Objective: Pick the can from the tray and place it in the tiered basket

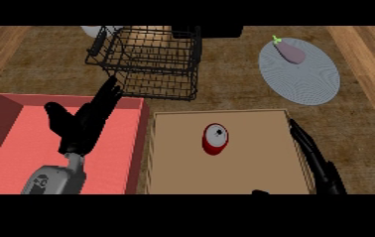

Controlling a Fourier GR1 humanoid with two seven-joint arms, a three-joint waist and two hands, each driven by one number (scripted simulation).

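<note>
Locate at lower left, nearest the lens, the left forearm. Follow it up to the left hand: above a red bin, fingers straight and aimed toward the basket, holding nothing. Find the right hand at lower right, laid along the right wall of the tray, fingers straight, likewise unloaded. Find the can near tray centre: upright, lid up, long axis vertical, viewed almost end-on, touched by neither hand. Take its bearing from the right hand: directly left, level with the fingers, across bare tray floor. From the left hand: to the right, past the bin wall and the tray's left wall. Treat the right hand as nearer, by judgement. Plan a sideways approach, closing round the can's wall rather than onto the lid. Expect a carry forward and left to the basket, well apart from the can.
</note>
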